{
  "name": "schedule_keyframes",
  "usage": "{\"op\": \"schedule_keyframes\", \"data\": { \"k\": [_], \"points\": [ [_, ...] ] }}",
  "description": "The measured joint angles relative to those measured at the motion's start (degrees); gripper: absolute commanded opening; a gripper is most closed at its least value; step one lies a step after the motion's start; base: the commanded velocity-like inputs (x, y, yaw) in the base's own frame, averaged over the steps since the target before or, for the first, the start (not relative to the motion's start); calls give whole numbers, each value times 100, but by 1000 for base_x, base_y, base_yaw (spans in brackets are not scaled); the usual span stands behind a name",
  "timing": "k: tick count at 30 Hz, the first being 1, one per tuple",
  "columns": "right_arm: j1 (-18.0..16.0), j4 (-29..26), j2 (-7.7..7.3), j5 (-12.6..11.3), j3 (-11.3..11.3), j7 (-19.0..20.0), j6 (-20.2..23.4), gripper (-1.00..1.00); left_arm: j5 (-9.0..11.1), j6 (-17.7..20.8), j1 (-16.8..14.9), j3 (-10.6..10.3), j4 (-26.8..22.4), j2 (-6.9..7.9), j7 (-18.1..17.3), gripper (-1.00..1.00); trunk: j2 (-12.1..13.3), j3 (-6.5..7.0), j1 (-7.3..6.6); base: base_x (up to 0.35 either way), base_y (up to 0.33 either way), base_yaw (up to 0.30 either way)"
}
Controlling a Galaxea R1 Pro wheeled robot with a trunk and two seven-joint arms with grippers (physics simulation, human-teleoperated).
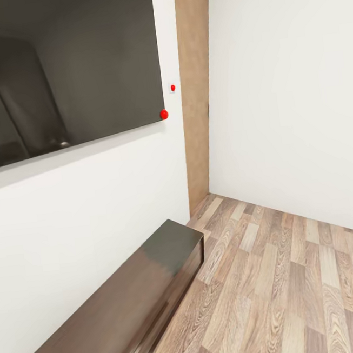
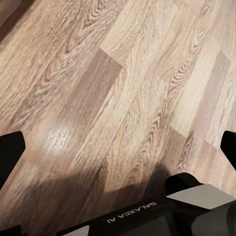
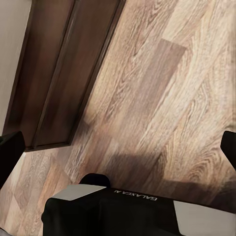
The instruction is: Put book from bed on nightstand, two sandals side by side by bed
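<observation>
White walls [image 1: 276, 90] and a wood-plank floor [image 1: 297, 294] of the bedroom fill the robot's head view, with a dark wall screen [image 1: 62, 69] mounted above a long dark TV bench [image 1: 130, 306]. The left gripper [image 2: 118, 147] and right gripper [image 3: 118, 152] hang over bare planks, fingers spread wide, grasping nothing. Bed, book, sandals and nightstands lie outside these views, so neither arm can be judged nearer; the base likely must turn first.
</observation>
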Motion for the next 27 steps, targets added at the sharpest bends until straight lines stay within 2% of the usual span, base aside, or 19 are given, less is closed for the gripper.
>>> {"op": "schedule_keyframes", "data": {
  "k": [11,20,27],
  "points": [
    [0,0,0,2,-1,-2,-2,100,-1,2,0,2,0,-3,0,100,0,27,-1,10,0,-145],
    [0,0,0,1,-7,-1,-4,100,-1,2,0,2,0,-4,0,100,0,28,-2,212,0,-133],
    [0,0,0,1,-8,-1,-3,100,-4,1,0,-3,23,-9,-1,100,0,30,-2,117,0,-133]
  ]
}}
